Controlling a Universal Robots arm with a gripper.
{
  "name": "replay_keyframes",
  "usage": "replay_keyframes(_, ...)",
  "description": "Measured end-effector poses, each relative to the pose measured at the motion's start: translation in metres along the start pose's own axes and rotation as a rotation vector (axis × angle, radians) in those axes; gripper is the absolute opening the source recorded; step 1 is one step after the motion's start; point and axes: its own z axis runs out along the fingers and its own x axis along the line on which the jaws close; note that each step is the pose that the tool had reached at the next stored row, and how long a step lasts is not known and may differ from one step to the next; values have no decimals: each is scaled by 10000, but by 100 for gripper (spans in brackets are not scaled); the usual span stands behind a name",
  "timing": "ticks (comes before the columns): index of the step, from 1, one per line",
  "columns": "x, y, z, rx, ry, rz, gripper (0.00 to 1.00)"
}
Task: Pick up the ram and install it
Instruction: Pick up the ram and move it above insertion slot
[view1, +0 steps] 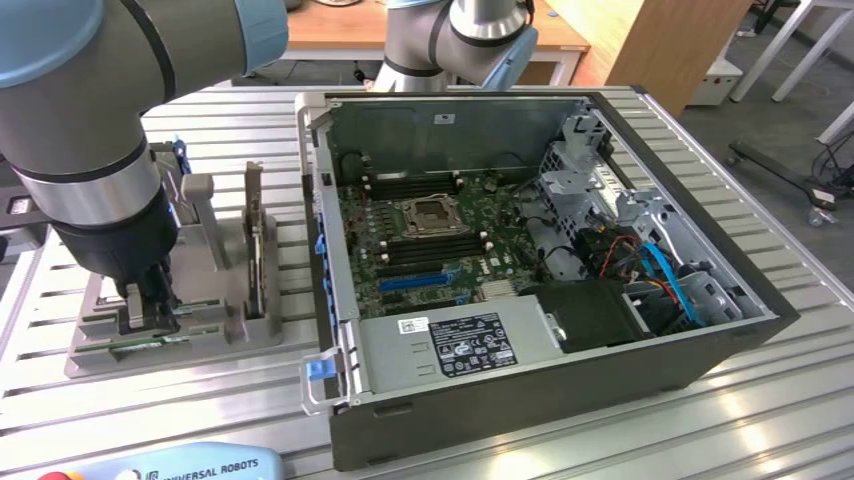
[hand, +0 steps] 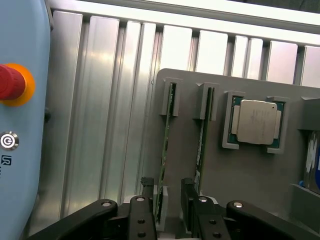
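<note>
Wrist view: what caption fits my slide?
Open pincer straddles a ram stick in its grey holder, processor chip alongside.

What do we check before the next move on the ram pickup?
1. Gripper open: ok.
2. Ram inside the gripper: ok, straddled but not clamped.
3. Ram upright in its gray holder: ok.
4. Second stick clear of the gripper: cannot tell, it stands close beside one side.
5. Computer case open, memory slots exposed: ok.
</note>
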Motion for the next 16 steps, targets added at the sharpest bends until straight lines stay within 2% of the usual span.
replay_keyframes(16,0,-2,42,2,-10,265,36)
